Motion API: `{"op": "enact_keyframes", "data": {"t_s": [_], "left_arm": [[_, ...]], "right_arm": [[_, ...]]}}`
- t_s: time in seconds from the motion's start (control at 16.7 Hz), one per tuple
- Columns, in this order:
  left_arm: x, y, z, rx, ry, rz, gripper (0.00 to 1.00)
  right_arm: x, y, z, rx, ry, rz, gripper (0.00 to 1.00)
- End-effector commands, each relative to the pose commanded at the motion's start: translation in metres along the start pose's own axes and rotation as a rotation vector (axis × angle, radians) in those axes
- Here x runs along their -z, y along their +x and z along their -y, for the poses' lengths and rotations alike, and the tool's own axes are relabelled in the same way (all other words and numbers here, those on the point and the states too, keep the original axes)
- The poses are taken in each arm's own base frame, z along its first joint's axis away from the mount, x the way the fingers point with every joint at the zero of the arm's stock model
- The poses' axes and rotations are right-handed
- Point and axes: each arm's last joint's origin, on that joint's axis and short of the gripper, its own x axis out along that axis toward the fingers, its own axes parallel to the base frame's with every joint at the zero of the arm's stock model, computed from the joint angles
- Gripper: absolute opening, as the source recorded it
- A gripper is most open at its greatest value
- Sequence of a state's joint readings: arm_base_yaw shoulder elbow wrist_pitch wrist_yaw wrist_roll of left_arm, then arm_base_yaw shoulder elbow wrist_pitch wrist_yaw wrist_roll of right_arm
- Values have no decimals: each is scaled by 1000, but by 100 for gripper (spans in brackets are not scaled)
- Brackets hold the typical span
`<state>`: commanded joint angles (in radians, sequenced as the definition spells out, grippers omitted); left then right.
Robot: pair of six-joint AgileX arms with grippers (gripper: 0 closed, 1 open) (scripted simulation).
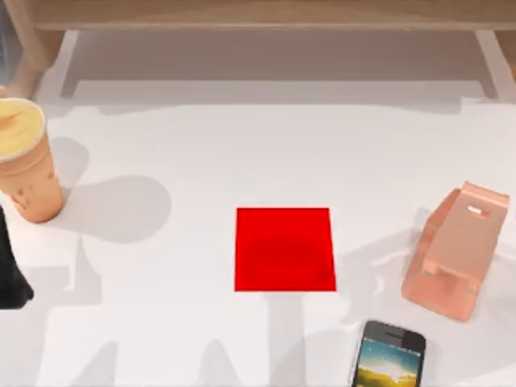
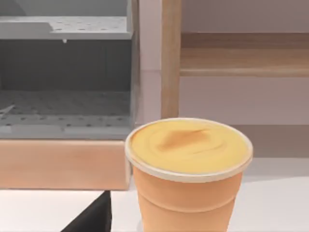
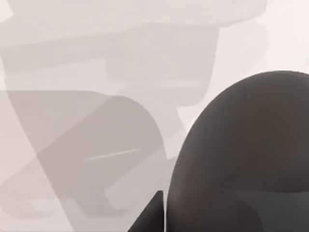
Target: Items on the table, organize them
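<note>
Top view: the paper cup (image 1: 24, 161) stood upright at the table's (image 1: 201, 145) left edge, toward the far side, its yellowish top uppermost. A dark part of my left arm (image 1: 10, 270) showed at that same left edge, just nearer than the cup. The red mat (image 1: 284, 248) lay flat at mid-table, with nothing on it. The peach-pink phone stand (image 1: 455, 250) sat near the right edge, and the phone (image 1: 389, 355) lay screen-up at the near edge just beside the stand, its long axis running roughly from near to far. A wooden shelf unit (image 1: 258, 16) ran along the far edge.

Left wrist view: the cup (image 2: 188, 174) stood close ahead of the camera, upright, with the shelf unit (image 2: 171, 58) behind it. A dark sliver low in this view may have been part of the left gripper, but I could not tell how its fingers stood, nor whether they touched the cup.

Right wrist view: the mouse (image 3: 241, 154) loomed close under the camera, resting on the white table (image 3: 72, 96). I could not tell the state of the right gripper's fingers, nor which way the mouse's long axis lay.

Judgement: the cup lay straight ahead of my left arm and the mouse close below my right, so each arm was the nearer one for its item; the phone was untouched.
</note>
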<state>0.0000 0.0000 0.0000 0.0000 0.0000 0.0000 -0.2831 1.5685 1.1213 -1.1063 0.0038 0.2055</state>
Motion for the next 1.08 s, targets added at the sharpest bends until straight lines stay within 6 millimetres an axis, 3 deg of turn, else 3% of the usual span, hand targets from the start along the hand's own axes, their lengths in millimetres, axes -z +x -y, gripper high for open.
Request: {"op": "enact_keyframes", "data": {"t_s": [0.18, 0.42, 0.78, 1.08], "left_arm": [[0, 0, 0, 0, 0, 0, 100], [0, 0, 0, 0, 0, 0, 100], [0, 0, 0, 0, 0, 0, 100], [0, 0, 0, 0, 0, 0, 100]], "right_arm": [[-6, -8, -10, -18, -91, 33, 0], [-20, -32, -49, -64, -428, 137, 0], [-26, -66, -146, -92, -1268, 320, 0], [-1, -57, -237, -58, -2069, 375, 0]]}}
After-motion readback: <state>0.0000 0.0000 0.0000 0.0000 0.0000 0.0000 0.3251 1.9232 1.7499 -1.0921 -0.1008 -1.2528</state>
